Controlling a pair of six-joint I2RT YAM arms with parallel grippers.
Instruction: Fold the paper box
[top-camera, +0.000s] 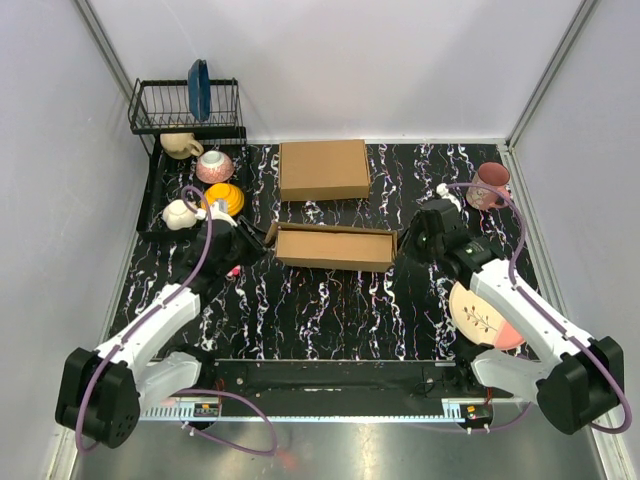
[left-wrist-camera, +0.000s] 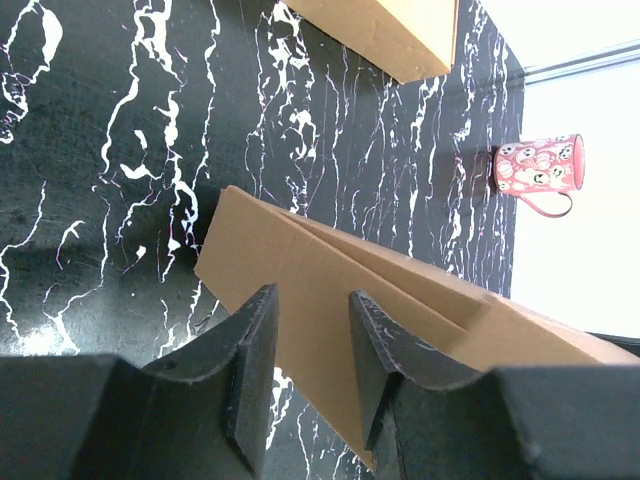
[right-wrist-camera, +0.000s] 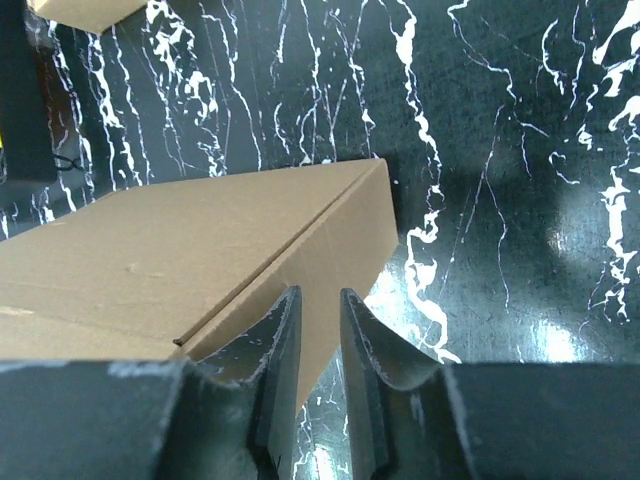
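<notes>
Box lies at the middle of the table, long side running left to right. You see the left gripper at its left end with jaws parted. The right gripper is at the right end, jaws narrowly parted.

Matt brown cardbd paper box, glossy blk marbled table.

My top view: high at near edge, looking down and away across whole bench. Left wrist view: close, low over left end effector, facing right along paper box. Right wrist view: same closeness, over right end effector, facing left. All three share paper box; top and left wrist also pink mug.
</notes>
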